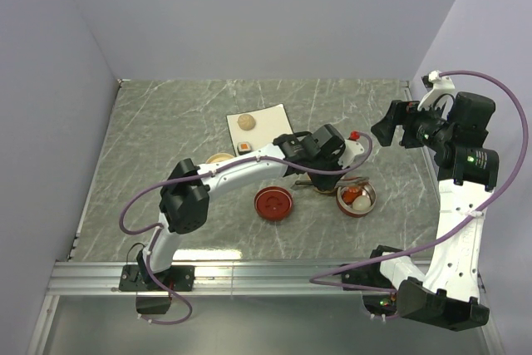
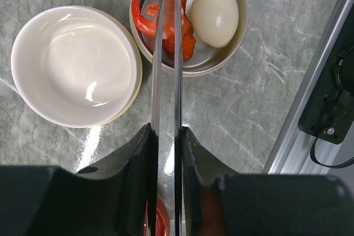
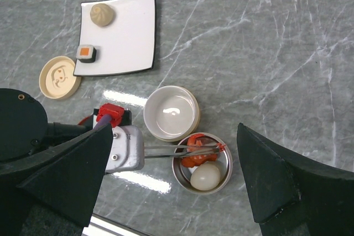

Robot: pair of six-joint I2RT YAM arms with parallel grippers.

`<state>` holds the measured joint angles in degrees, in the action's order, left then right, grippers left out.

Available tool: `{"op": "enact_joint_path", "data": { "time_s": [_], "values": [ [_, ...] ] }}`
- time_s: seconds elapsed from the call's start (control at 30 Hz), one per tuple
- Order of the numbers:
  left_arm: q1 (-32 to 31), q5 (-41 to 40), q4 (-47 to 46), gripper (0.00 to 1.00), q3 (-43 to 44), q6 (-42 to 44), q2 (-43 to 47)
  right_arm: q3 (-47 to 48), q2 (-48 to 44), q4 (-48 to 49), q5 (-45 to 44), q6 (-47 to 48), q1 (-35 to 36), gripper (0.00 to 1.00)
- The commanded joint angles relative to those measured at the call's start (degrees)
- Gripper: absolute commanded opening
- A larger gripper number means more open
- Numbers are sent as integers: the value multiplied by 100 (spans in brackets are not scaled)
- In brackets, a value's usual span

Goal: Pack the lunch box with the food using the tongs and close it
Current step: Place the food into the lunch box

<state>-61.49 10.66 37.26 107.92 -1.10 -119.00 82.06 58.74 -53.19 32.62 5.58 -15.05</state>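
Three pieces, the shrimp, a rough orange-red piece and the egg, lay together in the metal bowl at the near right of the table. The left gripper was clamped on the tongs, squeezing their thin arms nearly together. The tips reached over the shrimp, but whether they pinched it could not be told. The right gripper hung wide apart, high on the right, holding nothing. On the plate at the back middle of the table sat the bun and the sushi roll, apart from each other. Both looked light and hard. The pleated bun would likely slip or roll between slick steel tips, so a pinch across its middle seemed best, and across the roll's dark wrapped sides. A white bowl stood just left of the metal one.
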Motion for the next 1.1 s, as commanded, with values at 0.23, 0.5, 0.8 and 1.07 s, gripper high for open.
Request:
{"op": "enact_joint_path", "data": {
  "time_s": [0.23,0.5,0.8,1.07],
  "values": [
    [-117,-2,-236,0,-148,-83,211,100,-47,177,69,-14,-60,100],
    [-152,7,-228,1,-201,-109,219,82,-56,177,60,-14,-68,100],
    [-161,-108,-122,29,-157,-118,272,64,-91,160,60,-5,-68,100],
    [-187,33,97,29,-96,-22,211,73,-100,160,60,-14,-77,100]
  ]
}}
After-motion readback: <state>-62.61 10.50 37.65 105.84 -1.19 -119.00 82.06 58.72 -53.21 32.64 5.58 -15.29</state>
